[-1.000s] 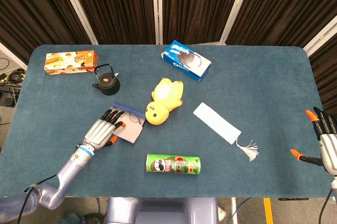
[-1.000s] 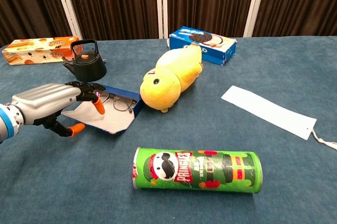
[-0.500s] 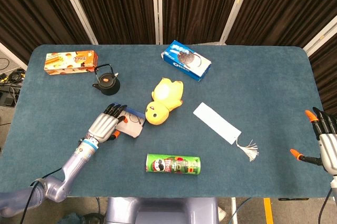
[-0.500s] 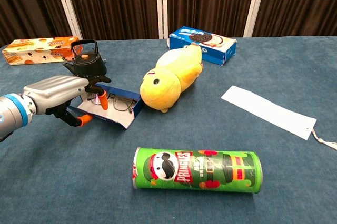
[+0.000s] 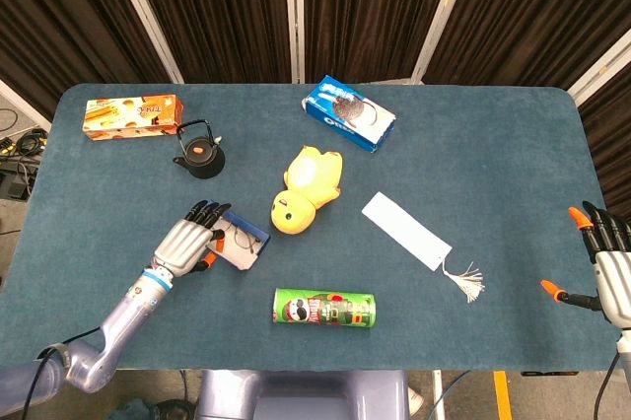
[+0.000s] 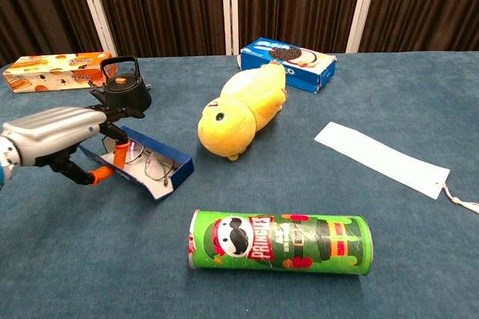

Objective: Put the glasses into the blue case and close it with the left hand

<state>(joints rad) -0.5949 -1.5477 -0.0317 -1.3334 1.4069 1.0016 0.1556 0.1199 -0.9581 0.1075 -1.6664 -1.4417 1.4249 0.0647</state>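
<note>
The blue case [image 6: 169, 183] lies open and tilted left of the table's middle, with the glasses [image 6: 150, 167] inside it. In the head view the blue case [image 5: 258, 239] sits just left of the duck, and the glasses [image 5: 240, 237] show in its pale inside. My left hand [image 6: 57, 133] grips the case's raised lid on its near long side, fingers over the top and thumb underneath; the lid is partly hidden by the hand. From above, my left hand [image 5: 186, 242] covers the case's left end. My right hand [image 5: 608, 267] hangs off the table's right edge, fingers spread and holding nothing.
A yellow plush duck [image 6: 239, 108] lies right of the case. A black teapot [image 6: 123, 87] stands behind my left hand. A green Pringles can [image 6: 281, 242] lies near the front edge. An Oreo box [image 5: 347, 112], an orange box [image 5: 130, 116] and a white bookmark [image 5: 406, 231] lie farther off.
My left hand folded the flat white lid up and drew the case a little toward the front, away from the duck. The case now sits tilted. The right hand stayed put.
</note>
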